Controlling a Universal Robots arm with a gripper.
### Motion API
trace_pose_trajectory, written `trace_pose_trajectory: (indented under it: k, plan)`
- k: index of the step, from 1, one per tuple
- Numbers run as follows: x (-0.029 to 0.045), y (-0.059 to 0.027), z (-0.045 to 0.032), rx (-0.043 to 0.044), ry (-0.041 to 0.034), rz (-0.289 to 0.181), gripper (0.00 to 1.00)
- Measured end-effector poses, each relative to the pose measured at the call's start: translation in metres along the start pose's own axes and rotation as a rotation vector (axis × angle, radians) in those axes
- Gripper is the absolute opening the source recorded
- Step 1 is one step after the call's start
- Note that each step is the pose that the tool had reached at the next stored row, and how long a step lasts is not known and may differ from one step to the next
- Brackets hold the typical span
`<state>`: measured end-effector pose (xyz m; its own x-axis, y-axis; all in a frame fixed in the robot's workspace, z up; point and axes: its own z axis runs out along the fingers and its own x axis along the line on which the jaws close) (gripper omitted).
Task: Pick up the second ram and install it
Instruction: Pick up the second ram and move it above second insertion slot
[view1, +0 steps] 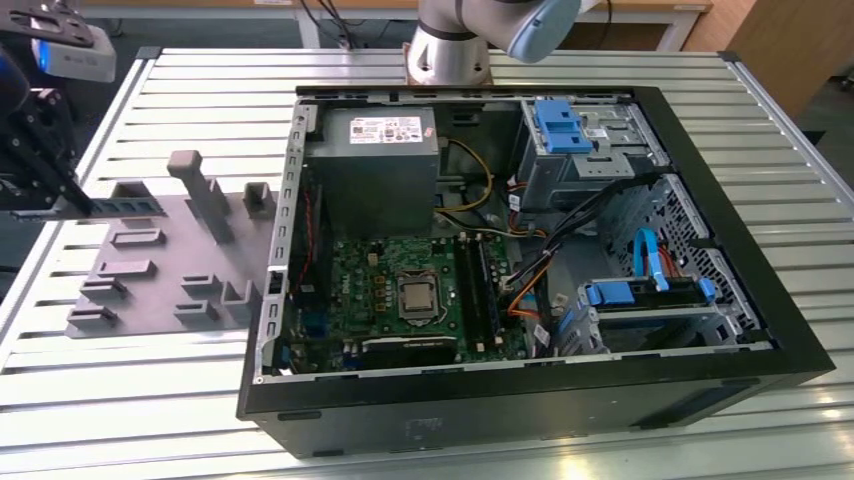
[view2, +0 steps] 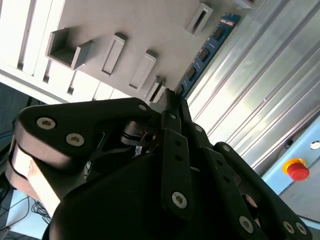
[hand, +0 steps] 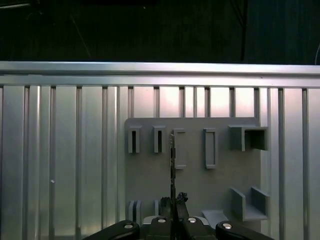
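— Ram (view2: 205, 52) pictured where?
— It is seen pinched near the middle between the tips of the gripper (view2: 172, 100), its length run out over the holder (view2: 150, 25). In the first wrist view it is caught edge-on above the holder's pockets (hand: 159, 140).
— Is it shown lifted clear?
— Yes, it is lifted clear. In the exterior view it appears raised well above the end of the holder farthest from the case (view1: 467, 420).
— Which step is judged to be in hand?
— The pick-up. Nothing of the install is shown: the case stands right beside the holder, but its board slots (view1: 474, 290) are not yet approached.
— And what is called for by the move ahead?
— A firm pinch is thought needed, with the ram kept level and square, since so thin a board could be twisted or let slip in carriage.
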<state>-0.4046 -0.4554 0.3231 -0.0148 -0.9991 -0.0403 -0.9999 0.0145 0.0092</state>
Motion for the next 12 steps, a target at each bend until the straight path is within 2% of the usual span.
trace_pose_trajectory:
  k: [12]
  plan:
    - [-0.0024, 0.0003, -0.0329, 0.0001, -0.0001, 0.000, 0.14]
